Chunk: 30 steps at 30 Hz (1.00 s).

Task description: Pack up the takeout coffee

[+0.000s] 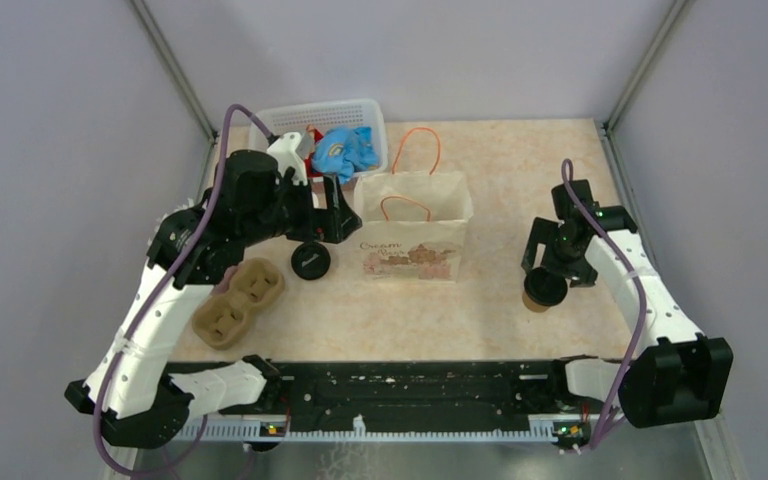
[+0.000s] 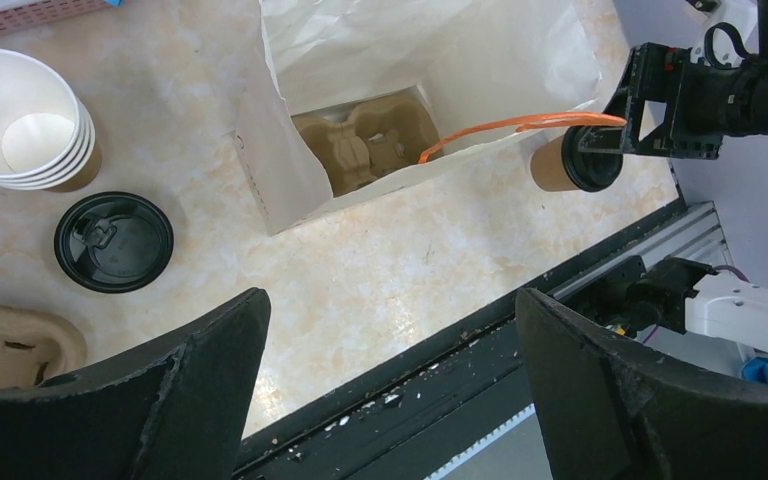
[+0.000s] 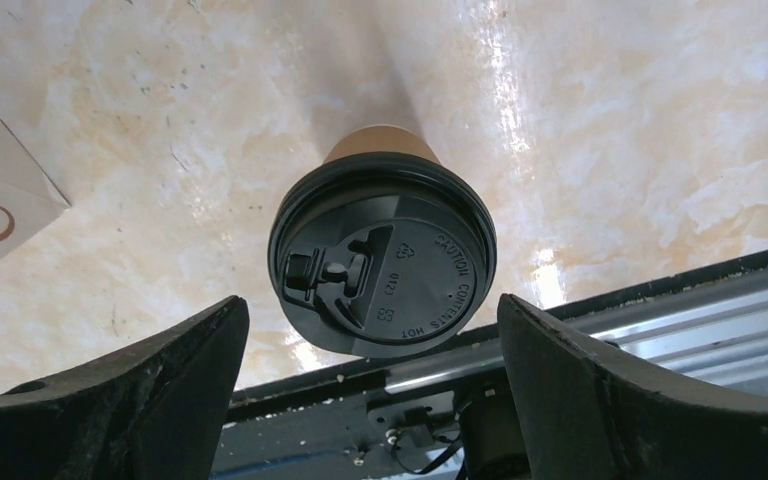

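Two hands spread: left hand [image 2: 390, 300] empty; right hand [image 3: 370, 305] straddling takeout coffee [image 3: 385, 270] near front rail [image 3: 680, 330].

Loose lid [image 1: 310, 261] left of paper bag [image 1: 415, 225], takeout coffee [image 1: 543, 289] right.

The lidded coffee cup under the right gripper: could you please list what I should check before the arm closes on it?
1. Right gripper open, with the takeout coffee centred between its fingers: ok.
2. Cup upright on the table: ok.
3. Black lid seated flush: ok as far as the right wrist view shows.
4. Paper bag mouth open, with a cup carrier inside: ok.
5. Orange handle clear of the bag mouth: cannot tell.
6. Left gripper open and empty: ok.
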{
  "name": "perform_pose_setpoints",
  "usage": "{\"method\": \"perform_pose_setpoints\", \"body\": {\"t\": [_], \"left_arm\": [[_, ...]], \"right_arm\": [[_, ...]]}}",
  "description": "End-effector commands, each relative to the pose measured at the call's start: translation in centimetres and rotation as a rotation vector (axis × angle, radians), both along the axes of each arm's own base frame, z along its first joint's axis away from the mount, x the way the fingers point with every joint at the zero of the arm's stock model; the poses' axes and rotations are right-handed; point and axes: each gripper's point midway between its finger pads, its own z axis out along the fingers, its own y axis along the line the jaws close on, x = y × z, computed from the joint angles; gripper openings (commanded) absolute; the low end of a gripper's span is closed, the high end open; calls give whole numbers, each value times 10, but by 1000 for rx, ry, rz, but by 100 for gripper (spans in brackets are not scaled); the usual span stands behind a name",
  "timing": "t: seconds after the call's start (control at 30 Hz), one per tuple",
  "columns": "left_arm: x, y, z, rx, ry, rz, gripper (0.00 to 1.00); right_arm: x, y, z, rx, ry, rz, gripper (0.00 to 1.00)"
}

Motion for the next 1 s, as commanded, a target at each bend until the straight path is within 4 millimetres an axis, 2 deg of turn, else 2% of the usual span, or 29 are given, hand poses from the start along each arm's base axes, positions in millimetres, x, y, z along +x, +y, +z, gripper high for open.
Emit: {"method": "perform_pose_setpoints", "body": {"t": [0.0, 0.17, 0.33, 0.83, 0.97], "left_arm": [[3, -3, 12, -10, -38, -14, 98], [3, -2, 10, -4, -35, -16, 98], [3, -3, 9, -3, -34, -19, 98], [3, -2, 9, 6, -33, -18, 98], [3, -1, 9, 9, -31, -20, 98]], "right_arm": [[14, -1, 2, 9, -93, -23, 92], [12, 2, -4, 25, -90, -18, 88], [4, -4, -9, -3, -63, -34, 88], [5, -5, -18, -11, -57, -46, 85], [4, -6, -19, -14, -46, -50, 80]]}}
